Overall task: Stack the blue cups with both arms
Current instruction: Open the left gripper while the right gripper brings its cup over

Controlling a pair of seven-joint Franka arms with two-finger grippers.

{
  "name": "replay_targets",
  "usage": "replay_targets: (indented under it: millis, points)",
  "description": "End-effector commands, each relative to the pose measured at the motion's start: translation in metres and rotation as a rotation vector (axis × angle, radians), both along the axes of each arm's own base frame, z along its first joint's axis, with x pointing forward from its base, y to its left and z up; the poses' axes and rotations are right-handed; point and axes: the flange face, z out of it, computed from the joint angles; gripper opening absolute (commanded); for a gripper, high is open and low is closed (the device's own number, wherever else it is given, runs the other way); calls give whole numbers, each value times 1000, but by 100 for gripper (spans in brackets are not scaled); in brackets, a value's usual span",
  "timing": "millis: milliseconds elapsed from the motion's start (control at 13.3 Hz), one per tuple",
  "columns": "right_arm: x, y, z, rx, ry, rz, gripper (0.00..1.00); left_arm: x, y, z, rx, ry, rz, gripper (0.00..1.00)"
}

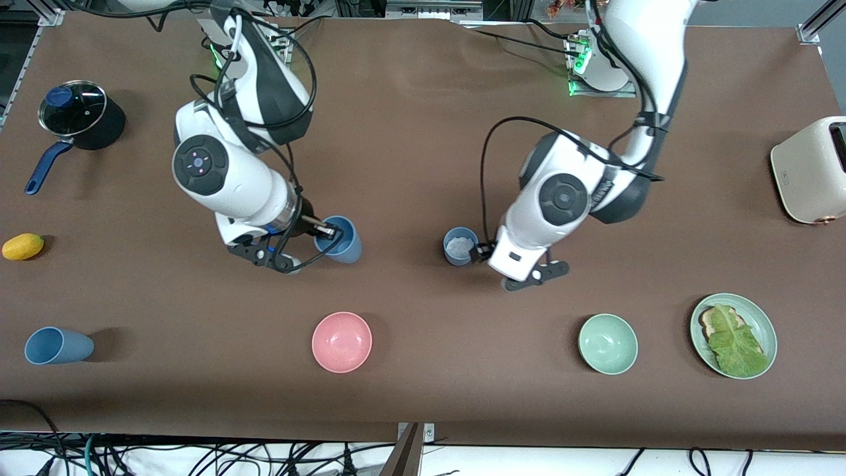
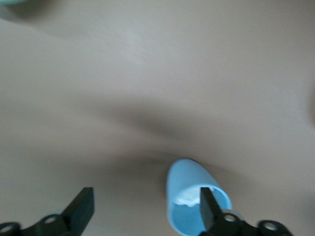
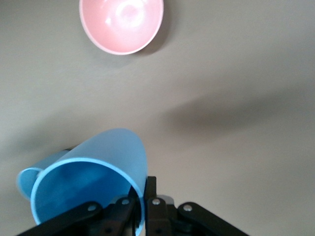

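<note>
My right gripper (image 1: 328, 232) is shut on the rim of a blue cup (image 1: 338, 240), one finger inside and one outside; in the right wrist view (image 3: 145, 196) this cup (image 3: 93, 184) is tilted. My left gripper (image 1: 480, 251) is open beside a second blue cup (image 1: 460, 246) that stands upright with something white inside. In the left wrist view (image 2: 145, 209) one finger (image 2: 209, 206) is at this cup's (image 2: 184, 189) mouth and the other finger (image 2: 81, 209) is wide apart from it. A third blue cup (image 1: 56, 346) lies on its side near the front edge at the right arm's end; the second cup also shows in the right wrist view (image 3: 25, 181).
A pink bowl (image 1: 342, 342) and a green bowl (image 1: 608, 344) sit nearer the front camera than the grippers. A green plate (image 1: 765, 324) holds toast and lettuce. A lidded pot (image 1: 74, 114), a yellow fruit (image 1: 23, 246) and a cream toaster (image 1: 811, 168) stand at the table's ends.
</note>
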Motion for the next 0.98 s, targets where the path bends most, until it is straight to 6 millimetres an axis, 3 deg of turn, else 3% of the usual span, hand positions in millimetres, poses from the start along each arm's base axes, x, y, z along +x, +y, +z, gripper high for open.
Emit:
replay_targets:
  millis: [0, 302, 528, 679, 905]
  points:
    - [-10, 46, 2, 17, 21, -70, 0, 23, 71, 23, -11, 25, 19, 100]
    - [-52, 135, -22, 0, -3, -152, 0, 42, 216, 51, 15, 43, -10, 100]
    - [-83, 196, -30, -46, -51, -195, 0, 43, 305, 66, 58, 34, -38, 100]
    - [-94, 218, -30, -38, -58, -205, 0, 42, 351, 69, 69, 25, -86, 100]
    - [-107, 246, -40, -50, -87, -237, 0, 35, 403, 69, 56, 28, -110, 100]
